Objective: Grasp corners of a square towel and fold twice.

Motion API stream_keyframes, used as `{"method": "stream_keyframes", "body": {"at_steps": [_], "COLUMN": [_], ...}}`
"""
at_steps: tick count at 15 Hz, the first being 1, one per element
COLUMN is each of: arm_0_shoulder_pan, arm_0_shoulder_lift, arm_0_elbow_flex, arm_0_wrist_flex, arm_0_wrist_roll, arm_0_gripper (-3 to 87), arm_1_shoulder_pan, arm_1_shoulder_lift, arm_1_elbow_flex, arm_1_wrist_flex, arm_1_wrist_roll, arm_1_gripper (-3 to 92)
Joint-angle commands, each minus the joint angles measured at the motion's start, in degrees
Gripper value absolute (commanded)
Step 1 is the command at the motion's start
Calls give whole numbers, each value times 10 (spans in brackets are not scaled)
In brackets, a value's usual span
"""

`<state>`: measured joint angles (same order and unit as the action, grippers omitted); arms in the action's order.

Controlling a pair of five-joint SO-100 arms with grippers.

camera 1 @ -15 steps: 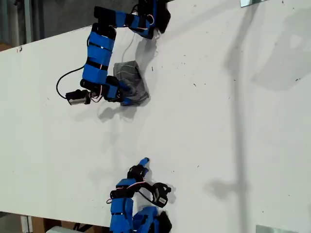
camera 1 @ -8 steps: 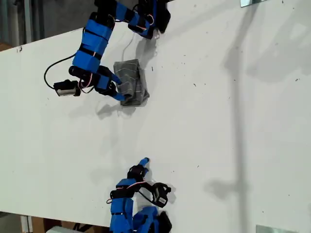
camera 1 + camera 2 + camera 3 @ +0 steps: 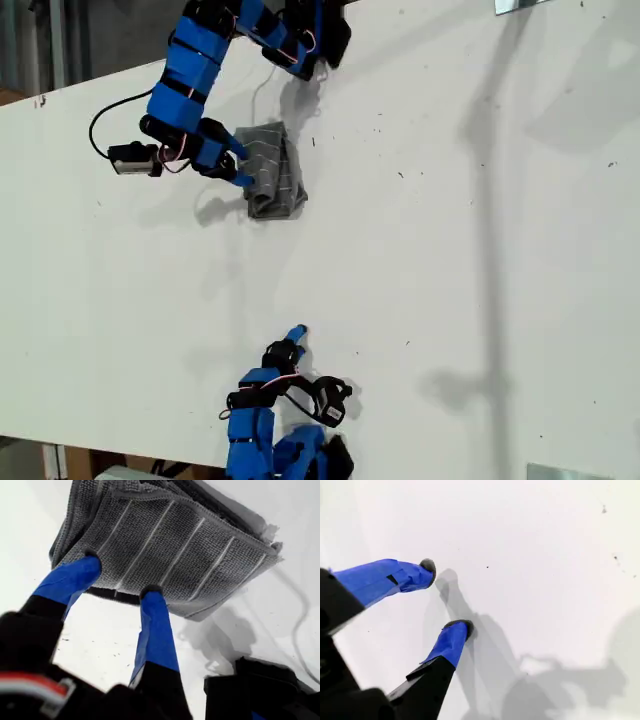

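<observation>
The towel (image 3: 273, 170) lies folded into a small thick pad on the white table (image 3: 450, 250), near the upper arm in the exterior view. In the first wrist view the towel (image 3: 170, 545) shows grey weave with pale stripes, and stacked corners (image 3: 272, 550) stick out at one end. My first gripper (image 3: 240, 168) (image 3: 122, 575) is open, its blue fingertips (image 3: 90, 562) at the pad's edge with nothing pinched between them. My second gripper (image 3: 297, 332) (image 3: 445, 596) is open over bare table, far from the towel, near the exterior view's bottom.
A black cable (image 3: 100, 125) loops beside the first arm's wrist camera. Both arm bases sit at the table's edges, at the exterior view's top and bottom. Metal brackets (image 3: 520, 5) (image 3: 560, 470) show at the exterior view's right corners.
My first gripper has slid off the towel's lower corner and up along its edge, toward the exterior view's top left. The folded towel stays in place. The second arm has not moved.
</observation>
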<state>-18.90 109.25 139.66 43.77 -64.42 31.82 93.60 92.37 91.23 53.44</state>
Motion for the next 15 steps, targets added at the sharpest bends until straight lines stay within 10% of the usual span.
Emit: {"method": "stream_keyframes", "body": {"at_steps": [1, 9, 15], "arm_0_shoulder_pan": [-4, -2, -3], "arm_0_shoulder_lift": [2, 4, 4], "arm_0_elbow_flex": [-23, -20, -20], "arm_0_wrist_flex": [4, 4, 4], "arm_0_wrist_roll": [-2, -3, -2], "arm_0_gripper": [192, 192, 192], "arm_1_shoulder_pan": [2, -194, -108], "arm_1_shoulder_lift": [12, -111, 105], "arm_1_elbow_flex": [39, 133, 31], "arm_1_wrist_flex": [-48, -154, 47], "arm_1_wrist_roll": [14, 211, 156], "arm_1_gripper": [208, 208, 208]}}
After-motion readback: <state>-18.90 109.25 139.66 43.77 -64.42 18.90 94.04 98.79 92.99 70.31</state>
